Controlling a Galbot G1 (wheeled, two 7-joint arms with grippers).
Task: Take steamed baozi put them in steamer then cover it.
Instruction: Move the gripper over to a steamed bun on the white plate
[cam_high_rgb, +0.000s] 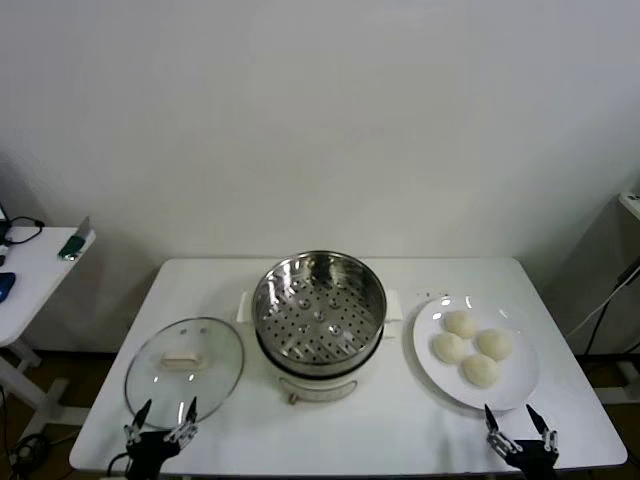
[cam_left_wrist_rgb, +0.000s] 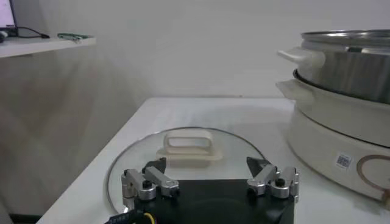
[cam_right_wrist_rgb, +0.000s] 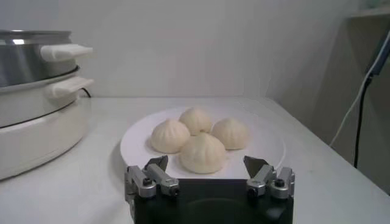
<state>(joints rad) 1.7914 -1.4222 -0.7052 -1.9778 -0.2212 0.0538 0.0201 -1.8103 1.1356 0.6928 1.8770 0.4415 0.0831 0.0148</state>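
Observation:
Several cream-white baozi (cam_high_rgb: 466, 347) lie on a white plate (cam_high_rgb: 430, 322) at the table's right; they also show in the right wrist view (cam_right_wrist_rgb: 201, 152). The steel steamer (cam_high_rgb: 318, 305) with its perforated tray stands uncovered at the table's middle on a cream base (cam_left_wrist_rgb: 341, 140). Its glass lid (cam_high_rgb: 184, 361) with a cream handle (cam_left_wrist_rgb: 187, 146) lies flat to the left. My left gripper (cam_high_rgb: 160, 420) is open and empty at the front edge, just before the lid. My right gripper (cam_high_rgb: 520, 432) is open and empty at the front edge, just before the plate.
A white side table (cam_high_rgb: 30, 265) with small items stands at the far left. A grey cabinet and cables (cam_high_rgb: 615, 290) stand at the far right. A white wall is behind the table.

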